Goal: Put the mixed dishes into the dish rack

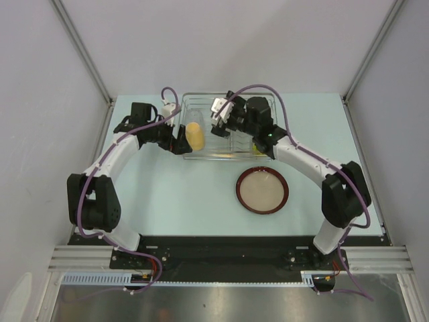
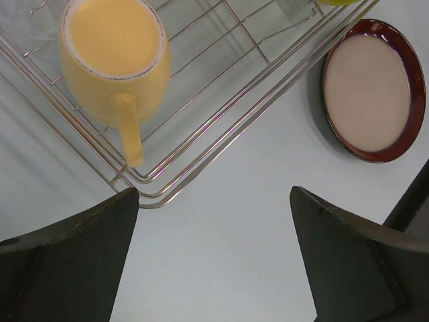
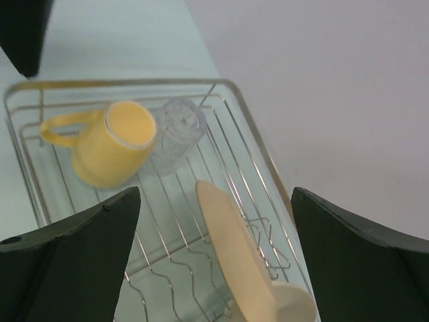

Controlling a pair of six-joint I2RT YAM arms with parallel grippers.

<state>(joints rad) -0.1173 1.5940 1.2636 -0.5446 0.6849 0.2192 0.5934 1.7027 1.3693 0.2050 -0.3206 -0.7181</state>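
Dish rack [image 1: 208,149], chrome wire: sat upper centre of the overhead view.
Beige plate [image 1: 261,190], dark-brown rim: lay flat on the table, lower right of the rack.
Wooden plate [image 3: 231,248]: stood on edge in the rack.
Yellow mug [image 2: 114,54]: stood upside down in the rack's left end.
Clear glass [image 3: 179,131]: lay beside the mug.
My left claw [image 2: 214,201] and right claw [image 3: 216,201]: both gaped apart, empty.

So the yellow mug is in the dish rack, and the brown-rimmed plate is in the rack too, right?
No. The yellow mug is in the dish rack, but the brown-rimmed plate is on the table outside it, as the left wrist view shows.
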